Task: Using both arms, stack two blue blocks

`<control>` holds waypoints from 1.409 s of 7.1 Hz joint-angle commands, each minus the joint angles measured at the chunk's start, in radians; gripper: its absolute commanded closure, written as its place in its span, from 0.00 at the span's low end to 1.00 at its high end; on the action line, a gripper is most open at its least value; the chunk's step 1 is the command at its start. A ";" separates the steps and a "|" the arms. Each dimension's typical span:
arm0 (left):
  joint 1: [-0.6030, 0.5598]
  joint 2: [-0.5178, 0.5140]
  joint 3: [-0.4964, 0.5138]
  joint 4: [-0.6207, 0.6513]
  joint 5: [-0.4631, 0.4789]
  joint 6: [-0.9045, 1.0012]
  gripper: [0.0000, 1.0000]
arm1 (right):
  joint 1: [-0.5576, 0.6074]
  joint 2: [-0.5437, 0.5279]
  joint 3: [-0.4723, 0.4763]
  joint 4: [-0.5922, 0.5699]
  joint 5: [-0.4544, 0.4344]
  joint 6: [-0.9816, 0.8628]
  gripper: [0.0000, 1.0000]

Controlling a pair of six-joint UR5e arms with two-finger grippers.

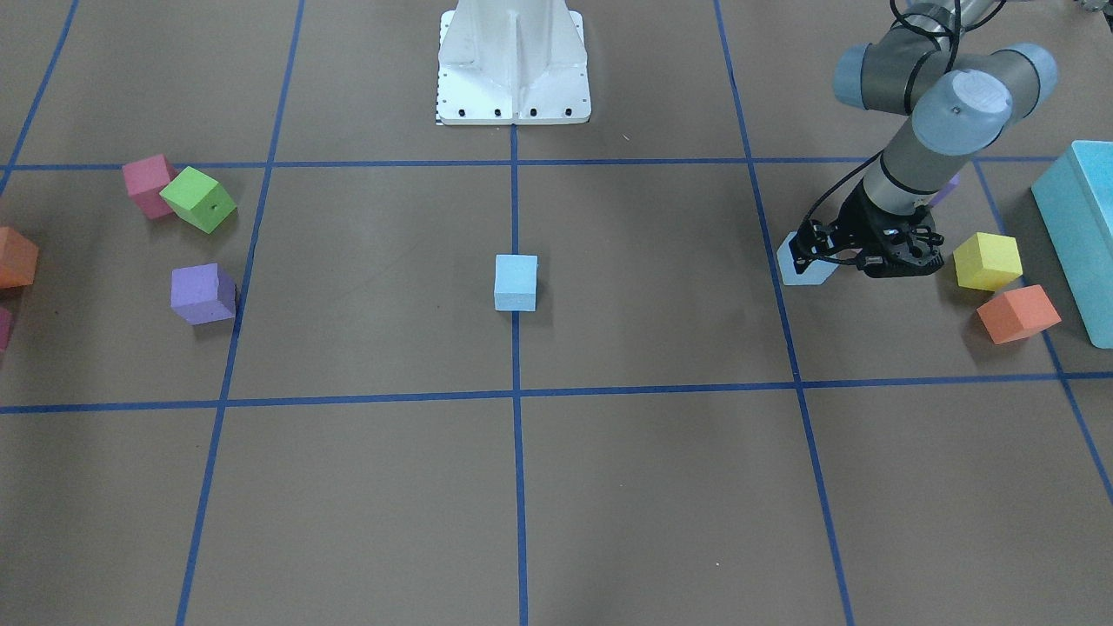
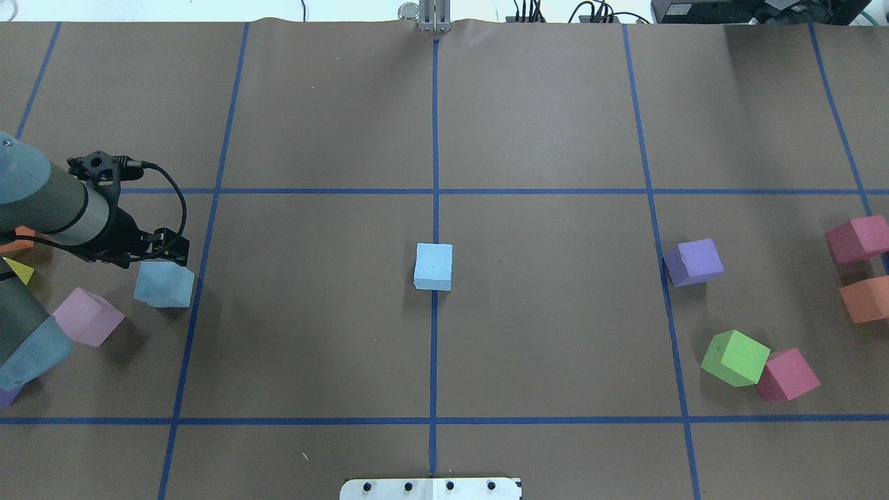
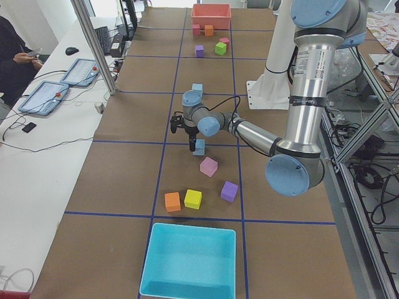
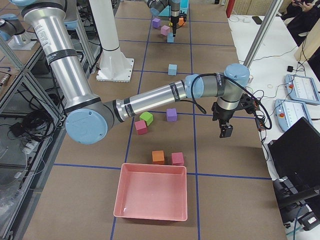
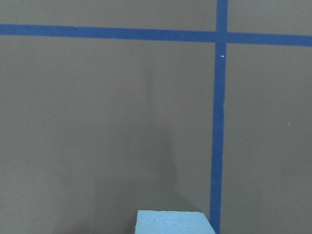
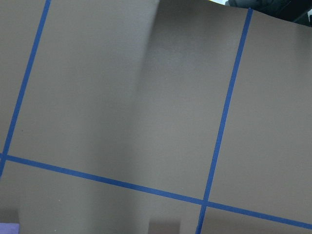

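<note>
One blue block [image 2: 433, 266] lies on the centre tape line, also in the front view [image 1: 516, 283]. The second blue block [image 2: 164, 285] sits at the table's left, on the right in the front view [image 1: 804, 261] and at the bottom edge of the left wrist view [image 5: 170, 223]. My left gripper [image 2: 158, 258] is down at this block, and one finger runs along its side in the left exterior view [image 3: 191, 144]. I cannot tell whether it is clamped. My right gripper [image 4: 226, 132] hangs high near the far edge, and I cannot tell whether it is open or closed.
Beside the left arm lie a pink-lilac cube [image 2: 87, 317], a yellow cube [image 1: 987, 261], an orange cube [image 1: 1017, 313] and the turquoise box [image 1: 1083, 226]. On the right lie purple [image 2: 693, 262], green [image 2: 735, 357], pink [image 2: 787, 375] and orange [image 2: 867, 298] cubes. A red tray [image 4: 151, 197] stands at the right end.
</note>
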 commanded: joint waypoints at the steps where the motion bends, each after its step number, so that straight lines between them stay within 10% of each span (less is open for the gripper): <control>1: 0.021 0.000 0.008 0.000 0.001 0.000 0.02 | 0.000 0.001 -0.002 0.000 0.000 0.000 0.00; 4: 0.035 0.003 0.017 0.000 0.001 0.008 0.07 | 0.000 0.001 -0.003 0.000 0.000 0.000 0.00; 10: 0.035 0.001 0.018 0.002 0.000 0.004 0.48 | 0.012 0.006 -0.006 -0.002 0.003 0.002 0.00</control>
